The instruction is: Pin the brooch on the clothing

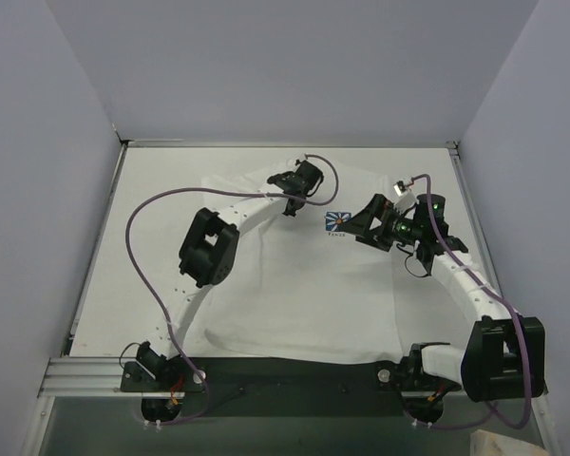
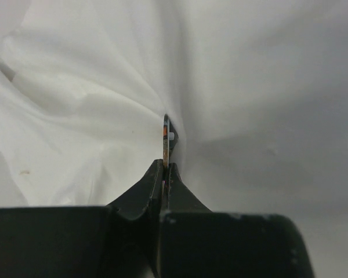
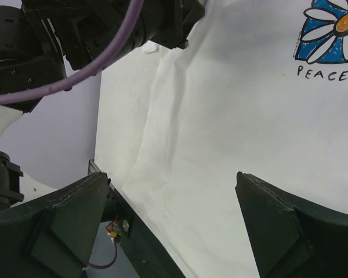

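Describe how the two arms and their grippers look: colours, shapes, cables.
Both arms have white link segments joined by bulky black joint housings. The left arm and right arm each carry a purple cable looping along them. The left gripper has black fingers tapering to thin tips; the right gripper has broad, dark wedge-shaped fingers. No sleeves.

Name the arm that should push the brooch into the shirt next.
Left. The left pincer is shut on the brooch, held edge-on against the shirt where its fabric puckers. The right pincer hangs open and empty over the shirt, near the flower print.
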`<action>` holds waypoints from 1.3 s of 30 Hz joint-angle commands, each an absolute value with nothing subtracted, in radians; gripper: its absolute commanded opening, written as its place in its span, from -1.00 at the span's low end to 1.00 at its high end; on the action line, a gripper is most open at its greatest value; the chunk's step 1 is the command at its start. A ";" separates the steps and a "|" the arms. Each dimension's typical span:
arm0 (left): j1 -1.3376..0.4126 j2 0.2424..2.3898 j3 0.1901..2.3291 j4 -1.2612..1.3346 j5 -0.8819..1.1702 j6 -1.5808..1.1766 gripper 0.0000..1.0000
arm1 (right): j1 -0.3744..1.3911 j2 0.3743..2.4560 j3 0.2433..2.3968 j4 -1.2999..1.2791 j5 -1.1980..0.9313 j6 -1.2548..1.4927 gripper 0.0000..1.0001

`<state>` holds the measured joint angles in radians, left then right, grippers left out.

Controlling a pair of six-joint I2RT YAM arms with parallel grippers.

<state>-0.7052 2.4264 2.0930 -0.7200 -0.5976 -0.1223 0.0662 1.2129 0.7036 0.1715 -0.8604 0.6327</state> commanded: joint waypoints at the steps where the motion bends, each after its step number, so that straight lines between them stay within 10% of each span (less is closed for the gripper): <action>1: -0.640 2.301 1.999 -0.589 -0.361 -0.224 -1.00 | 0.071 1.186 0.707 0.213 -0.894 0.649 0.96; 25: -0.426 2.019 1.493 0.044 0.343 -0.354 -1.00 | 0.258 1.521 0.931 0.153 -0.730 0.543 0.91; 39: -0.410 1.993 1.551 -0.202 0.013 -0.230 -1.00 | 0.253 1.628 1.005 0.169 -0.716 0.575 0.83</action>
